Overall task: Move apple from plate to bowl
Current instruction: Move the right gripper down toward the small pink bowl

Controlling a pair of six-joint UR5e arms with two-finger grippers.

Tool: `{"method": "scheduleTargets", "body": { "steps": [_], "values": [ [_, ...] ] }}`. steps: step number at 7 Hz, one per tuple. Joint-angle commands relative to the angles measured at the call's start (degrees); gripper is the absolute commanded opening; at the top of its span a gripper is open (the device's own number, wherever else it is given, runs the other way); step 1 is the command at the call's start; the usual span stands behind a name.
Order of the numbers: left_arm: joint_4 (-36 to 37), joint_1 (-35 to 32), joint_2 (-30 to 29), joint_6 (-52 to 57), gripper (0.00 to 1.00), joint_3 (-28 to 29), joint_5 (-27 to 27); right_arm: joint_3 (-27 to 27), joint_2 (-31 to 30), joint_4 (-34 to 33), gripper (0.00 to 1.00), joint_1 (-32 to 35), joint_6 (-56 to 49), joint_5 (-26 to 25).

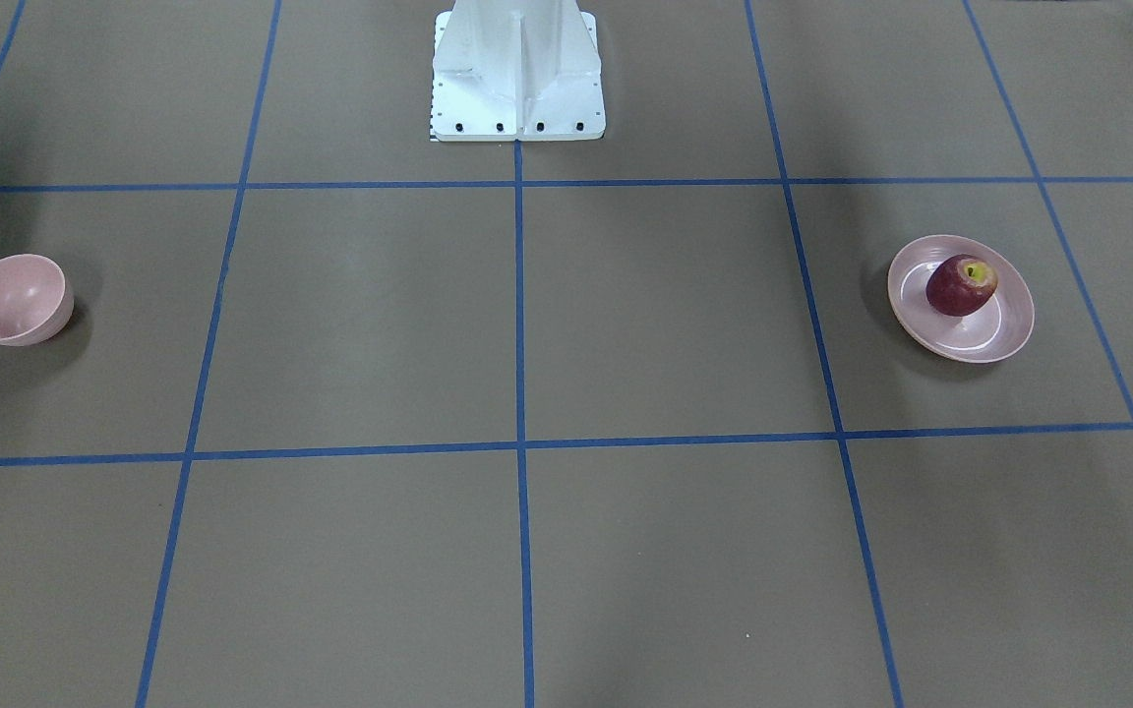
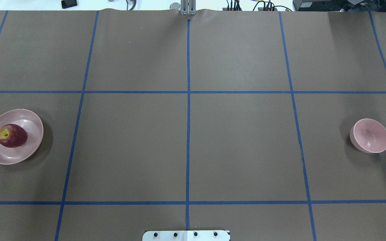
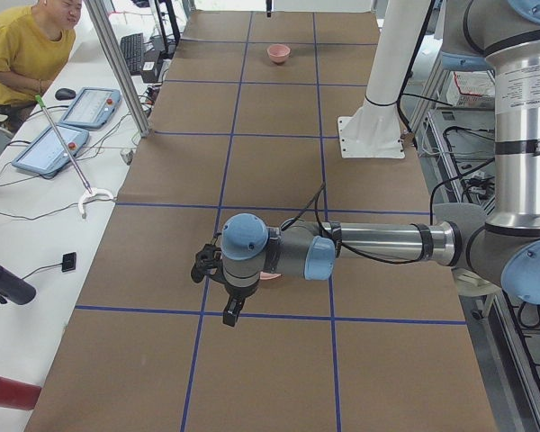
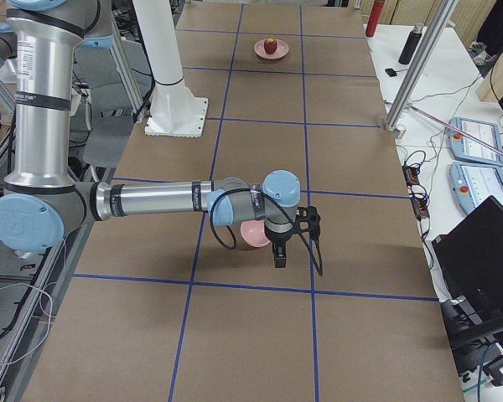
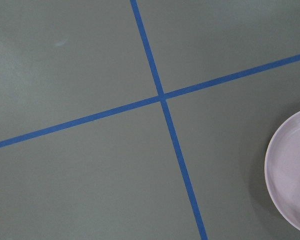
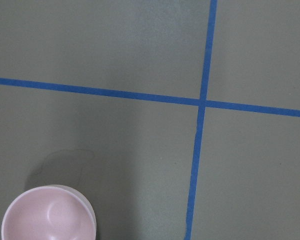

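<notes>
The dark red apple (image 1: pixel 960 284) lies on the pale pink plate (image 1: pixel 1004 329) at the table's left end, and shows in the overhead view (image 2: pixel 11 135) too. The pale pink bowl (image 2: pixel 371 135) stands empty at the right end. My left gripper (image 3: pixel 232 313) hangs high beside the plate (image 3: pixel 268 277), which the arm mostly hides in the left side view. My right gripper (image 4: pixel 278 256) hangs high beside the bowl (image 4: pixel 253 234). I cannot tell whether either is open or shut. The left wrist view shows only the plate's rim (image 5: pixel 290 170); the right wrist view shows the bowl (image 6: pixel 49 215).
The brown table carries a grid of blue tape lines (image 2: pixel 188 100). The robot's white base (image 1: pixel 517 74) stands at the middle of the near edge. Operator desks with tablets (image 3: pixel 90 106) and a seated person (image 3: pixel 27 49) line the far side.
</notes>
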Motion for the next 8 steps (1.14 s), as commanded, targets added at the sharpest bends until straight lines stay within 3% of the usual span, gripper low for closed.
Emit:
{"method": "scheduleTargets", "body": {
  "steps": [1,3,5,7,8],
  "values": [
    [-0.08,0.0,0.04,0.0,0.98,0.49,0.03,-0.4,-8.84,26.7,1.0,-10.7,21.56,-2.11],
    [0.0,0.0,0.13,0.0,0.98,0.66,-0.06,-2.33,-8.61,30.57,0.97,-16.26,25.41,-4.82],
    [-0.08,0.0,0.13,0.0,0.98,0.66,-0.06,-5.4,-6.24,30.66,0.78,-17.59,25.68,-5.29],
    [-0.08,0.0,0.48,0.09,0.98,0.66,-0.06,-8.04,-3.87,30.66,0.71,-18.21,25.68,-5.55],
    [-0.08,0.0,0.48,0.09,0.98,0.66,-0.06,-9.01,-3.43,30.66,0.36,-18.47,25.68,-5.46]
  ]
}}
